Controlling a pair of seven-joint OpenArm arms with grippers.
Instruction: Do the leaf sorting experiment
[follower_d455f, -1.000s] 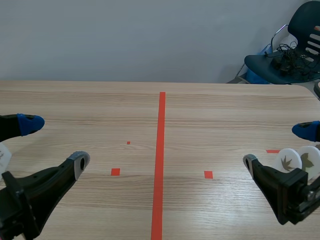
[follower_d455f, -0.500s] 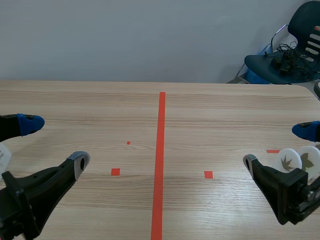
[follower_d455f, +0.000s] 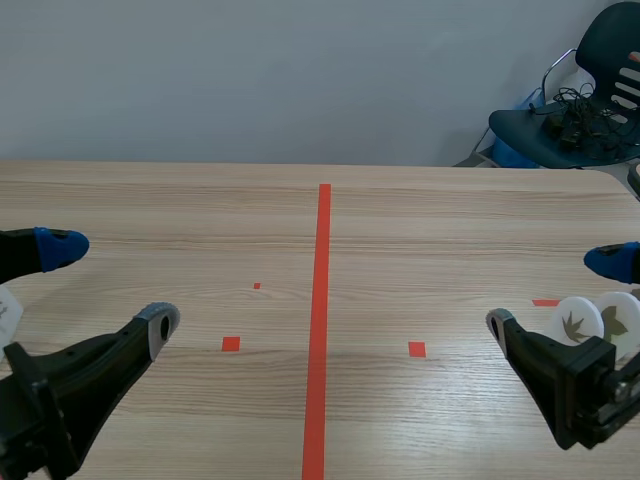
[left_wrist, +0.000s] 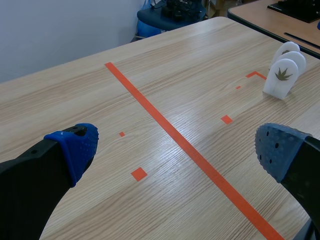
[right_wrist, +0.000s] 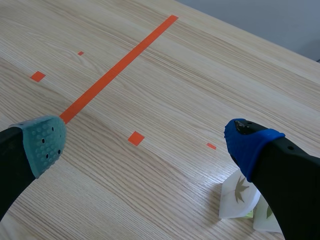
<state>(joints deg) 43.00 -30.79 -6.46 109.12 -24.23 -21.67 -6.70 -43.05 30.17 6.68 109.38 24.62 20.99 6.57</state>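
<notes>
While the left end effector (follower_d455f: 110, 287) and the right end effector (follower_d455f: 553, 292) hang wide open above the desk (follower_d455f: 400, 230), holding nothing, three white leaf cards (follower_d455f: 580, 322) stand upright together beside the right one.

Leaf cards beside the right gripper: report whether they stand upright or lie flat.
Upright. The white leaf cards stand on their bases on the table, one behind another with the leaf pictures vertical. None looks tipped.

Scene view faces across table (follower_d455f: 450, 220); wrist views downward (sharing tape line (follower_d455f: 323, 300)).
</notes>
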